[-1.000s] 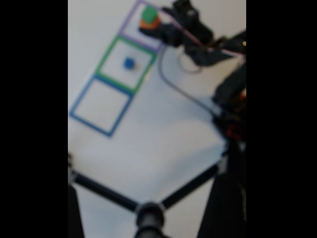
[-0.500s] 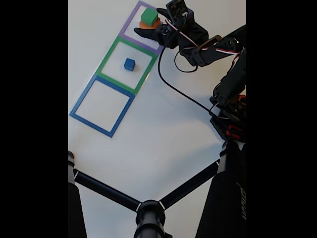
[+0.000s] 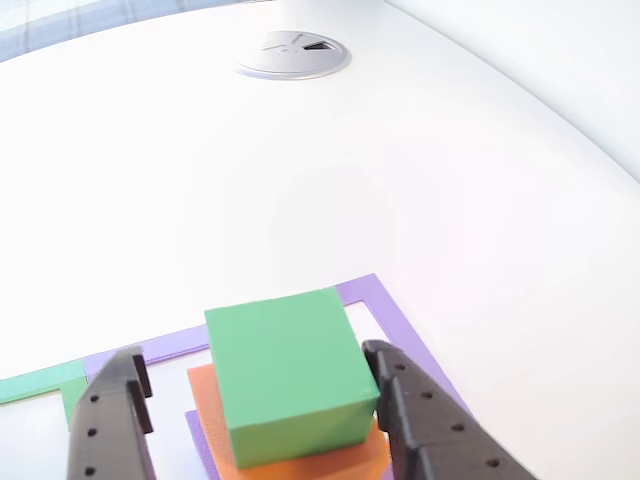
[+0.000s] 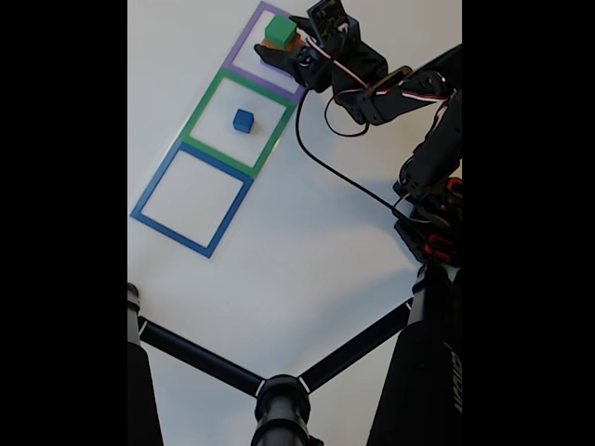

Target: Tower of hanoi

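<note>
Other view first: we find the gripper (image 3: 265, 420) spread wide, one black finger (image 3: 112, 425) on each side of the green cube (image 3: 290, 375), with a visible gap between the left finger and the cube, the right finger up against the cube's right edge; nothing is clamped. The green cube sits between the fingers, on top of a flat orange block (image 3: 300, 462), and both rest inside the purple square outline (image 3: 390, 310) on the table.

Fixed view agrees: the gripper (image 4: 282, 46) stands at the purple square (image 4: 244, 67), the green cube (image 4: 279, 32) at its tips.

We judge the step in hand to be the pick of the green cube off the orange block. The next move calls for closing on the green faces alone, high enough to leave the orange block undisturbed, then a straight lift.

Outward from the pincer: a small blue cube (image 4: 243, 120) sits in the adjoining green square (image 4: 206, 104); beyond it lies a blue square (image 4: 153, 190). The arm's black cable (image 4: 330, 167) trails beside the squares, a possible snag. A round grommet (image 3: 292, 54) lies well ahead, no hindrance.
</note>
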### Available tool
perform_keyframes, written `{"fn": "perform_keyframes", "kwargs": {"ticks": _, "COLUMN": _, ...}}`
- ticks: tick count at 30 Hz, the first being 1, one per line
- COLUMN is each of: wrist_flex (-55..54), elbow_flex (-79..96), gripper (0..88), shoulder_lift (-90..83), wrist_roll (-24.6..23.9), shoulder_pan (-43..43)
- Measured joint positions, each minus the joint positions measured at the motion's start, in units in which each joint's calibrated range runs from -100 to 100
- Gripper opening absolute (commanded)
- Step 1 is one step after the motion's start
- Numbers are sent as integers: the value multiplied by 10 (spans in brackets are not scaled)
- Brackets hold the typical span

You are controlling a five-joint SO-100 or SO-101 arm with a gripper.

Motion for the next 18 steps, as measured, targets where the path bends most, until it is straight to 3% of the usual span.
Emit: {"fn": "perform_keyframes", "kwargs": {"ticks": 18, "wrist_flex": 0, "elbow_flex": 0, "gripper": 63, "shoulder_lift": 0, "wrist_roll": 0, "shoulder_pan": -9}}
